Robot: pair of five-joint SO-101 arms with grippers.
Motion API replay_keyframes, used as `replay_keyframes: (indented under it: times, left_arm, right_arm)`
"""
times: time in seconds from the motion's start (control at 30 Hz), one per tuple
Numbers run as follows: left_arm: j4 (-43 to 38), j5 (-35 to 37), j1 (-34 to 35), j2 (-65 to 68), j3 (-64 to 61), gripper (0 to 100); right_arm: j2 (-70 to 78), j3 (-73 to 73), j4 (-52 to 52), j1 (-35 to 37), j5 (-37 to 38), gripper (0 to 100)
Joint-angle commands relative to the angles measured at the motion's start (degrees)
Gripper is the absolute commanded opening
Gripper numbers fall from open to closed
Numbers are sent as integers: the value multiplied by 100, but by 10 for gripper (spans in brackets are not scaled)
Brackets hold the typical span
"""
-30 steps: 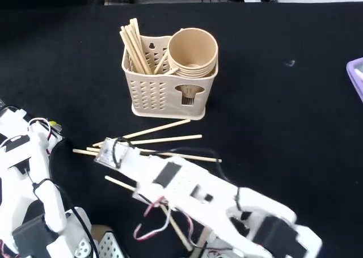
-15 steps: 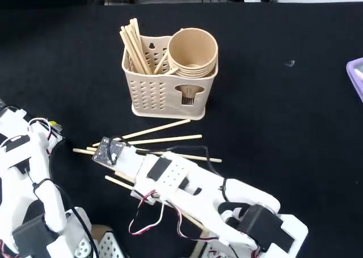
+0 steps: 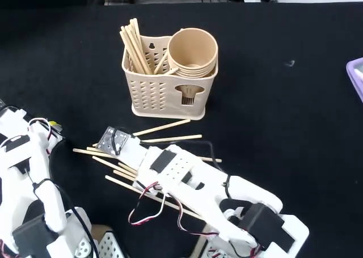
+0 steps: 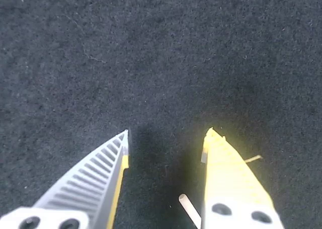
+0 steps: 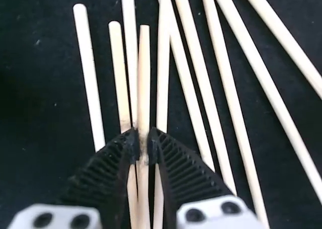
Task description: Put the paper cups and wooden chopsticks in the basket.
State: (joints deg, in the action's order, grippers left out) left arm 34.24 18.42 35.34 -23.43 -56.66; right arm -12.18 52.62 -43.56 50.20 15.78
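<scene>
A beige slotted basket (image 3: 168, 91) stands at the back of the black table, holding stacked paper cups (image 3: 193, 51) and a bundle of wooden chopsticks (image 3: 135, 42). Several loose chopsticks (image 3: 167, 138) lie in front of it. My right arm (image 3: 176, 170) stretches over them. In the right wrist view my right gripper (image 5: 142, 137) is shut on one chopstick (image 5: 144, 83), with other chopsticks (image 5: 198, 88) lying close on both sides. My left gripper (image 4: 168, 133) hangs open over bare black cloth, and its arm (image 3: 28, 173) sits at the front left.
A purple container's edge (image 3: 355, 76) shows at the right border. Black cloth (image 3: 283, 110) lies open to the right of the basket. Loose chopsticks (image 3: 122, 168) also stick out from under the right arm toward the front.
My right arm's head has shifted a little toward the basket and the arm has swung, so more chopsticks show in front of it. The left arm has kept still.
</scene>
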Motion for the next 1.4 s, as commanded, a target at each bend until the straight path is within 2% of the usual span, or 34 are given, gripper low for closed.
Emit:
replay_keyframes:
  times: [0.0, 0.13, 0.27, 0.33, 0.5, 0.63, 0.7, 1.17, 1.37]
  left_arm:
    - [-114, 26, 40, -202, 57, 238]
    - [-114, 26, 40, -202, 57, 238]
    - [-114, 26, 40, -202, 57, 238]
    - [-114, 26, 40, -202, 57, 238]
    - [-114, 26, 40, -202, 57, 238]
    - [-114, 26, 40, -202, 57, 238]
    - [-114, 26, 40, -202, 57, 238]
    - [-105, 26, 40, -202, 57, 238]
    - [-105, 26, 40, -202, 48, 238]
  right_arm:
    - [-4, -286, -149, -70, 167, 11]
    - [-189, -233, -229, 264, 97, 28]
    - [-127, -163, -185, 396, -273, 144]
    - [13, -198, -185, 396, -220, 162]
    - [514, -338, 44, 387, -211, 103]
    - [593, -470, 35, 360, -211, 7]
    - [514, -523, -88, 255, -211, 12]
    - [-2800, 330, -651, -782, -202, 11]
    - [-4277, -171, -756, -1459, -264, 11]
